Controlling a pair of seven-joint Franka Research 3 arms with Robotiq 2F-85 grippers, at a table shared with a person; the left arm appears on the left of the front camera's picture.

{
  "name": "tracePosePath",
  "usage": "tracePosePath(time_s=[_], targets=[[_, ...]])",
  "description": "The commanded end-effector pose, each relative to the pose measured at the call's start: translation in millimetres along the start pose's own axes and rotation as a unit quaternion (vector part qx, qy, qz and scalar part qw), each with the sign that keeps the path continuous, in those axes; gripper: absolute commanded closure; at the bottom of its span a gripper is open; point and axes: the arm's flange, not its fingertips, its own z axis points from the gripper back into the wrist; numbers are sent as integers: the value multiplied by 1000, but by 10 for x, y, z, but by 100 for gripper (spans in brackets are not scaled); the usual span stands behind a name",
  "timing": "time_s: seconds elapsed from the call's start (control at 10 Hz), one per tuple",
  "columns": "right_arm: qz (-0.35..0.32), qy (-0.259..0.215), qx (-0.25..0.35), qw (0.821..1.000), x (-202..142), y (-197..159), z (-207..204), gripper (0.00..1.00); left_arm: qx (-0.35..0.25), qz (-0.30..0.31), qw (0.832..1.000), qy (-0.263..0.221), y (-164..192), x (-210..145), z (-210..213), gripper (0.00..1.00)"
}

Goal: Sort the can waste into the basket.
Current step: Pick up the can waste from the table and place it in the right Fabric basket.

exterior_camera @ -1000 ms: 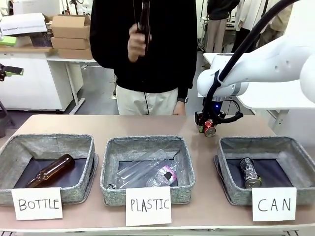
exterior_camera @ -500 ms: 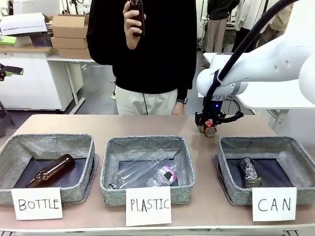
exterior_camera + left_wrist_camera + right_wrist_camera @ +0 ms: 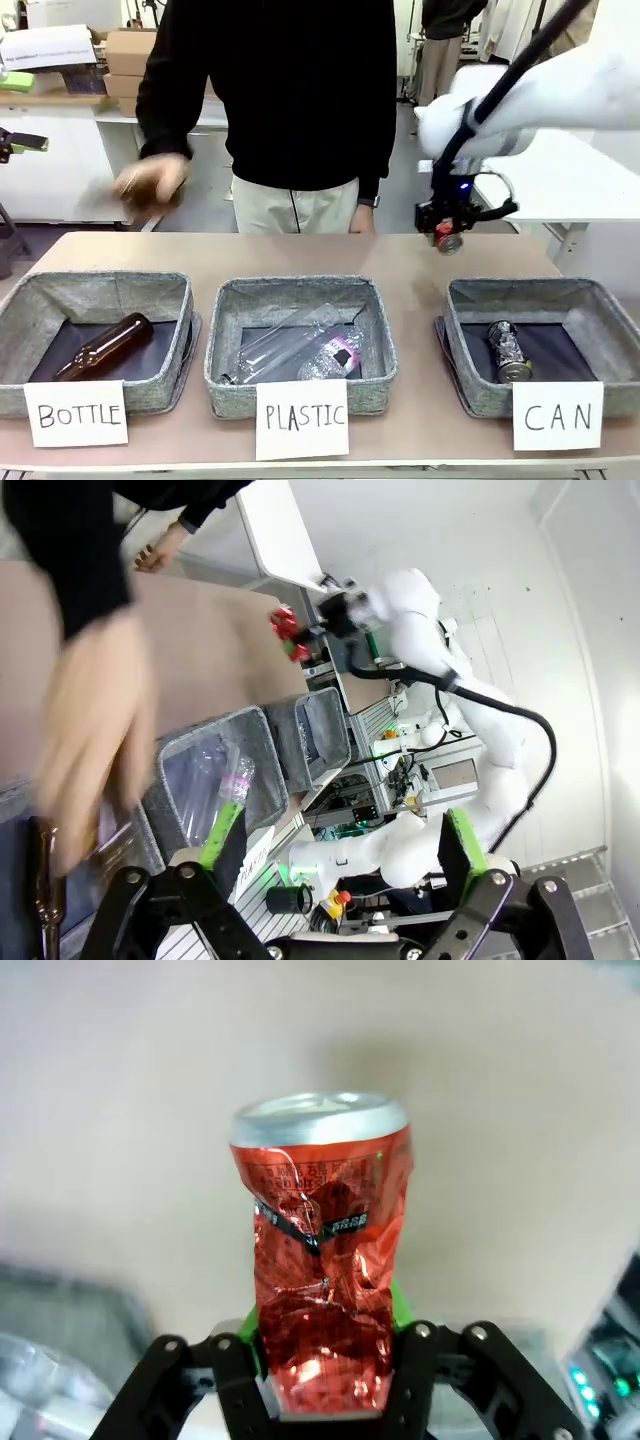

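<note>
Metal this thin is very light and soft: the red can (image 3: 322, 1260) is already crumpled along its body, and only the silver end holds its round shape. The right tool (image 3: 447, 226) is clenched on the can's crushed lower part, with green pads (image 3: 401, 1307) on both sides, and it holds the can above the surface (image 3: 410, 265), just beyond the far left corner of the CAN basket (image 3: 470, 335). I judge that a hard squeeze will fold it more, and that the smooth skin can slip, so a hold across the middle of the body seems best. A dark can (image 3: 508, 351) lies already in this basket. The left tool (image 3: 340, 855) is released, its fingers wide apart and holding nothing.
</note>
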Motion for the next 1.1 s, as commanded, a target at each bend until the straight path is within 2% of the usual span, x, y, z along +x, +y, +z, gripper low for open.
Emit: tracePosePath(time_s=[0.0,0.1,0.2,0.4,0.5,0.9,1.0], targets=[[54,63,71,994,-1224,-305,565,96,0,1,1000,2,-13,-6,6,0],[104,123,40,986,-1633,-330,537,96,0,1,1000,2,-13,-6,6,0],[193,135,18,972,-1986,-292,480,96,0,1,1000,2,-13,-6,6,0],[237,117,4,964,-2354,-295,308,96,0,1,1000,2,-13,-6,6,0],[259,101,13,961,-2398,-298,254,96,0,1,1000,2,-13,-6,6,0],[259,111,3,959,-2285,-354,257,96,0,1,1000,2,-13,-6,6,0],[256,111,0,960,-2265,-375,259,42,0,1,1000,2,-13,-6,6,0]])
